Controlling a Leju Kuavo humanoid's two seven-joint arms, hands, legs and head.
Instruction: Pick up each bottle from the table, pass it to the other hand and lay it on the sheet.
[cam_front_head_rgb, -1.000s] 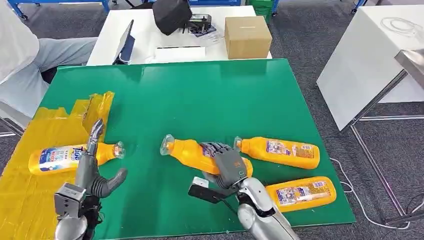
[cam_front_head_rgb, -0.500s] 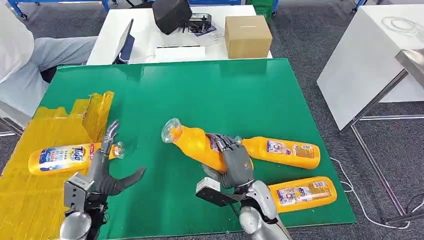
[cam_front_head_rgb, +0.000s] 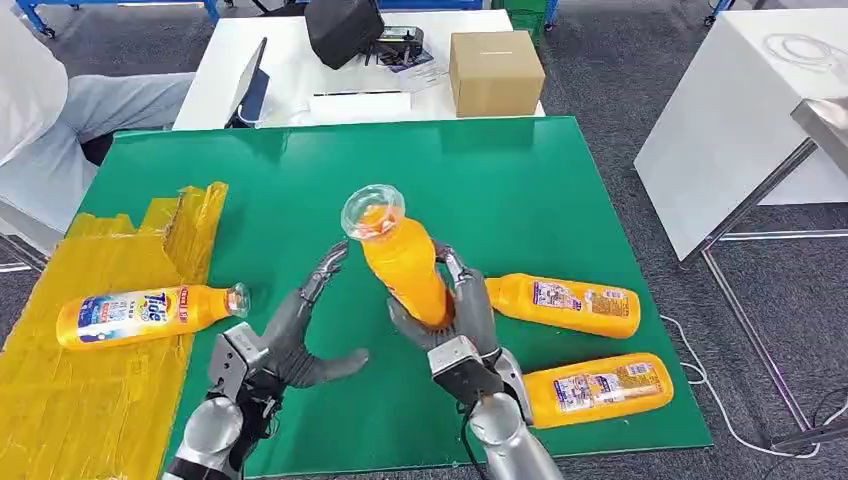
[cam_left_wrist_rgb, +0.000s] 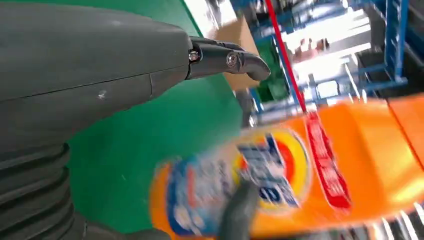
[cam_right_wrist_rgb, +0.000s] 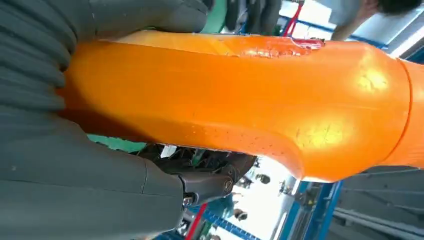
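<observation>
Right hand (cam_front_head_rgb: 455, 315) grasping orange bottle (cam_front_head_rgb: 400, 260), upright, lifted above green surface (cam_front_head_rgb: 520, 190), cap end up. Left hand (cam_front_head_rgb: 295, 335) released, fingers spread, just beside bottle at 9 o'clock. One bottle (cam_front_head_rgb: 140, 315) lying on yellow sheet (cam_front_head_rgb: 60, 400); two more bottles (cam_front_head_rgb: 565, 300) (cam_front_head_rgb: 595, 385) lying at 4 o'clock. Cardboard box (cam_front_head_rgb: 495, 72) on white table (cam_front_head_rgb: 290, 75) at 12 o'clock.

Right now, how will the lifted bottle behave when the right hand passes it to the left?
The bottle looks stiff, so it should keep its shape. Its glossy skin may slip in the right hand. Held low, cap up, it could tip toward the open left hand.
</observation>
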